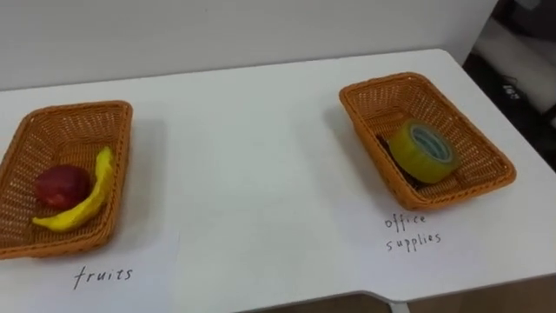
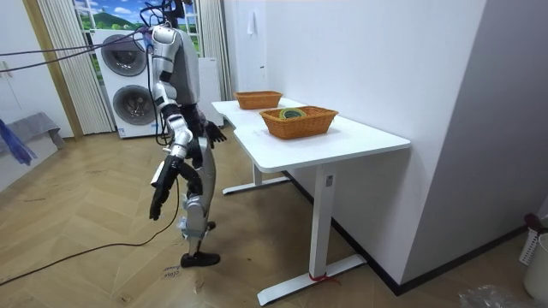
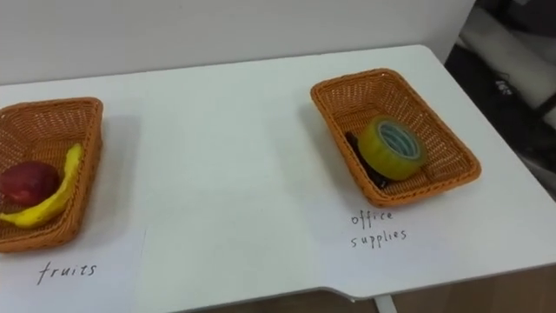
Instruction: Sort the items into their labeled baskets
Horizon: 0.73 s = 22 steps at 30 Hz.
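Two wicker baskets stand on the white table (image 1: 261, 174). The left basket (image 1: 78, 109), marked for fruit, holds a red apple (image 1: 61, 185) and a yellow banana (image 1: 91, 204). The right basket (image 1: 382, 87), marked for office supplies, holds a yellow tape roll (image 1: 423, 150) leaning over a dark flat object (image 3: 356, 152). In the room view I stand at the table's long side, a step back from it. My left hand (image 2: 211, 133) is at hip height with fingers spread. My right hand (image 2: 158, 205) hangs low with fingers relaxed. Both hands are empty.
Handwritten labels (image 1: 104, 276) sit on the table in front of each basket. The table's front edge (image 1: 373, 296) is close below. A white wall backs the table. Two stacked washing machines (image 2: 128, 85) stand behind me on the wooden floor.
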Motion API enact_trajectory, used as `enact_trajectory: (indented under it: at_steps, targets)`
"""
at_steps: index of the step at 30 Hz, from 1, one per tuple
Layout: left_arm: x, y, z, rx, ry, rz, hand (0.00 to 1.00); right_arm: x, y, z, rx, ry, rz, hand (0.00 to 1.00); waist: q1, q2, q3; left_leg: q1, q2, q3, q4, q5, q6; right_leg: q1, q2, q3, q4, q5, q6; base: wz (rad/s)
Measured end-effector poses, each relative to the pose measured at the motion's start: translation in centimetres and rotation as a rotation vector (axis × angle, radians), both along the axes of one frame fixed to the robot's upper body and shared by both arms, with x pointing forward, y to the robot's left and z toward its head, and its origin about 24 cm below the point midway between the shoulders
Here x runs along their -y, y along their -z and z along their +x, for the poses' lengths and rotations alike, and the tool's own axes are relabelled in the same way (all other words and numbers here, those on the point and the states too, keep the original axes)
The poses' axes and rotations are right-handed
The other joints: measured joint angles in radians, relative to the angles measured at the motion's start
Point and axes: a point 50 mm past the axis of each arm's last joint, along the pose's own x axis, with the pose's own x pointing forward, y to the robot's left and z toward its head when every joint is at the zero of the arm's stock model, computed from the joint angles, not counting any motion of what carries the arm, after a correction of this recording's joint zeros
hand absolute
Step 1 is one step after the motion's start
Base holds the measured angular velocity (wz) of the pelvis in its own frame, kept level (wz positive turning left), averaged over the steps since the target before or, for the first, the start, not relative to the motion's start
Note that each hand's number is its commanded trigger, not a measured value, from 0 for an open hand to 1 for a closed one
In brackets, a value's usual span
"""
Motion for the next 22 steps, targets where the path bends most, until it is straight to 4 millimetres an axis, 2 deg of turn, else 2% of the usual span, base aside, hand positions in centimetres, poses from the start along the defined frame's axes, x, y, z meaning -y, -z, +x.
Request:
enact_trajectory:
  at_steps: [1, 3, 5, 8, 11, 14, 17, 22]
  targets:
    - [-0.2, 0.1, -0.5, -0.025, -0.006, 0.006, 0.0, -0.9, 0.6, -0.6, -0.016, -0.082, 0.072, 0.0, 0.004, -0.001, -0.001, 0.005, 0.0, -0.001, 0.0, 0.0, 0.0, 0.003, 0.0, 0.002, 0.0, -0.002, -0.001, 0.0]
    - [-0.3, 0.1, -0.5, -0.047, 0.006, 0.019, 0.0, -2.1, 1.2, -1.1, -0.06, -0.302, 0.175, 0.0, 0.037, -0.003, -0.0014, 0.017, 0.002, 0.008, 0.0, -0.001, -0.002, 0.003, 0.001, 0.009, 0.002, -0.003, -0.002, -0.16]
    - [-0.3, 0.1, -0.5, -0.065, 0.021, 0.027, 0.0, -3.3, 1.7, 0.2, -0.112, -0.684, 0.271, 0.0, 0.092, 0.002, 0.0015, 0.013, 0.005, 0.013, 0.001, -0.003, -0.003, -0.011, 0.006, 0.028, 0.003, -0.001, -0.004, -0.18]
    - [-0.2, 0.2, -0.4, -0.083, 0.028, 0.028, 0.0, -4.0, 2.0, 2.9, -0.102, -0.941, 0.318, 0.0, 0.117, 0.003, 0.0026, 0.018, 0.005, 0.009, 0.001, -0.003, -0.003, -0.001, 0.007, 0.025, -0.001, 0.001, -0.004, 0.03]
    - [0.0, 0.3, -0.5, -0.094, 0.038, 0.027, 0.0, -4.6, 2.1, 5.5, -0.074, -1.122, 0.336, 0.0, 0.132, 0.007, 0.0024, 0.019, 0.005, -0.002, 0.004, -0.004, -0.003, 0.014, 0.008, 0.01, -0.006, 0.004, -0.005, 0.13]
    - [0.3, 0.4, -0.7, -0.109, 0.053, 0.019, 0.0, -5.2, 2.1, 6.7, -0.076, -1.264, 0.355, 0.0, 0.14, 0.01, 0.0028, 0.019, 0.005, -0.016, 0.004, -0.005, -0.006, 0.025, 0.009, -0.001, -0.016, 0.005, -0.005, 0.15]
    - [0.8, 0.5, -1.1, -0.124, 0.065, 0.01, 0.0, -5.5, 2.0, 7.3, -0.094, -1.349, 0.34, 0.0, 0.155, 0.013, 0.0044, 0.016, 0.006, -0.016, 0.004, -0.007, -0.007, 0.024, 0.009, -0.001, -0.021, 0.004, -0.005, 0.0]
    - [1.2, 0.7, -1.5, -0.142, 0.058, -0.001, 0.0, -5.6, 2.1, 7.5, -0.086, -1.375, 0.352, 0.0, 0.159, 0.01, 0.0066, 0.018, 0.006, -0.018, 0.004, -0.014, -0.009, 0.04, 0.01, -0.003, -0.032, 0.004, -0.004, 0.02]
